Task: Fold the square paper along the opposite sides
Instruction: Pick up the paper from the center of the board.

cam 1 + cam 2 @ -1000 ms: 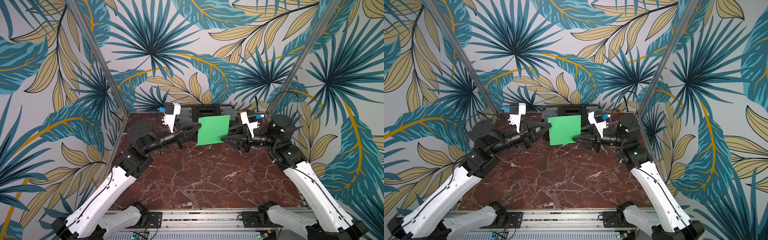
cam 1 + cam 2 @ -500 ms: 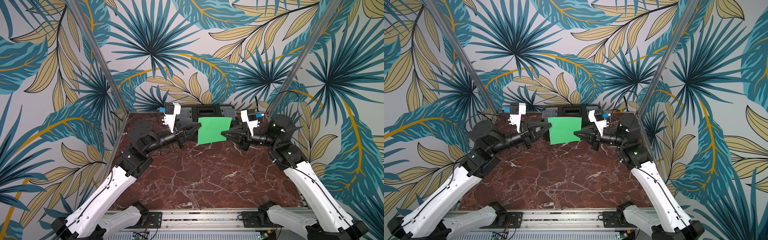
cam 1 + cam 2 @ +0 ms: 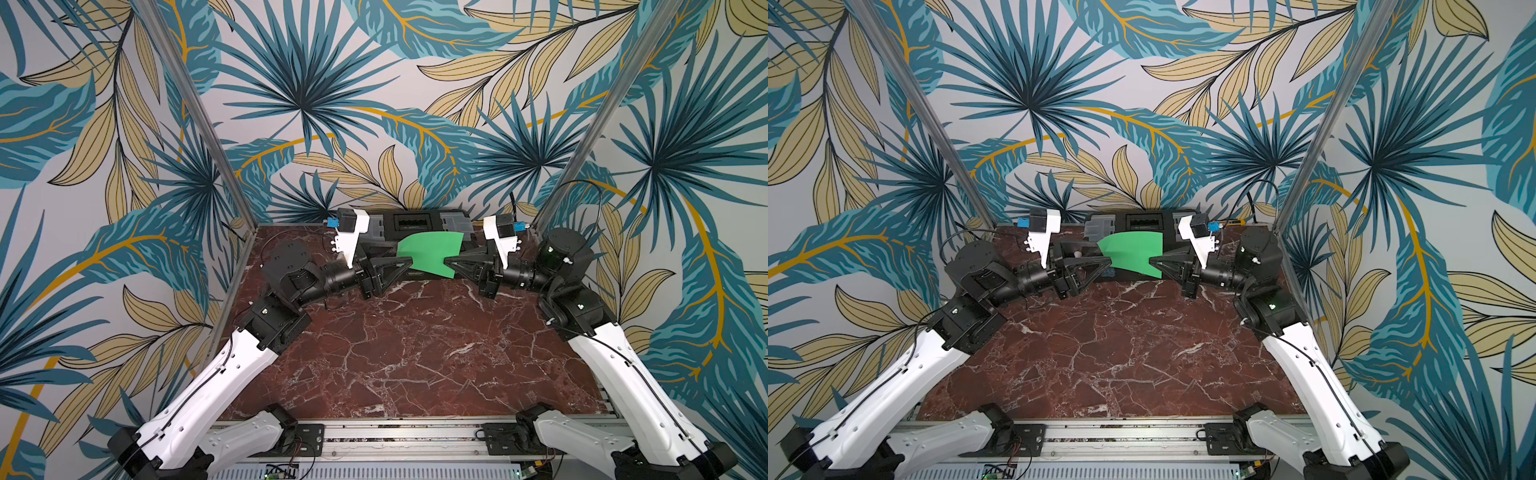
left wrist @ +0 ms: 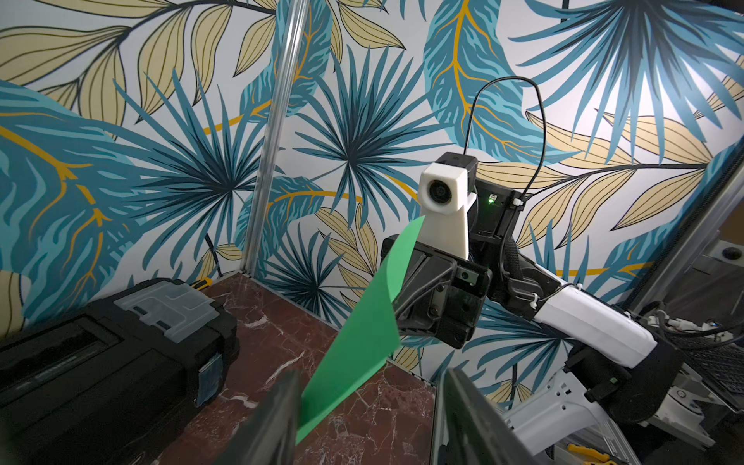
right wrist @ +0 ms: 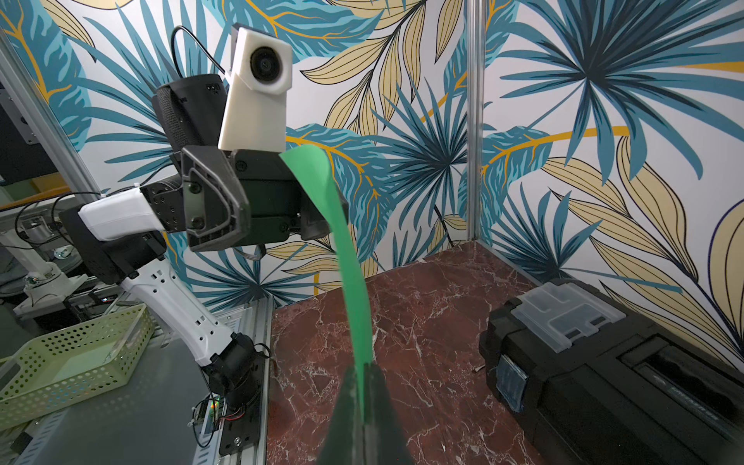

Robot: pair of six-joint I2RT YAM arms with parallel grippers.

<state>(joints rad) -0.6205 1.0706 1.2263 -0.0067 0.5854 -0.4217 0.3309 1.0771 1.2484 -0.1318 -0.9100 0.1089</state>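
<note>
The square paper [image 3: 430, 253] [image 3: 1131, 253] is a bright green sheet held in the air in front of the black toolbox, curved and leaning. My right gripper [image 3: 446, 260] [image 3: 1151, 260] is shut on its right edge; in the right wrist view the fingertips [image 5: 378, 386] pinch the sheet [image 5: 350, 273]. My left gripper [image 3: 407, 259] [image 3: 1108, 261] is at the sheet's left edge and open. In the left wrist view its gripper [image 4: 368, 386] has the jaws wide apart, and the paper [image 4: 362, 330] rests beside one finger [image 4: 277, 418], not clamped.
The black toolbox [image 3: 419, 220] [image 4: 100, 354] [image 5: 604, 362] with clear lid compartments stands against the back wall, just behind the paper. Beneath is the red marble table [image 3: 415, 353]. A pale green perforated basket [image 5: 72, 362] lies off the table beyond the left arm.
The right gripper closed on the paper's right edge. The left gripper then opened and let go of the left edge. The flat sheet now curves and leans back.
</note>
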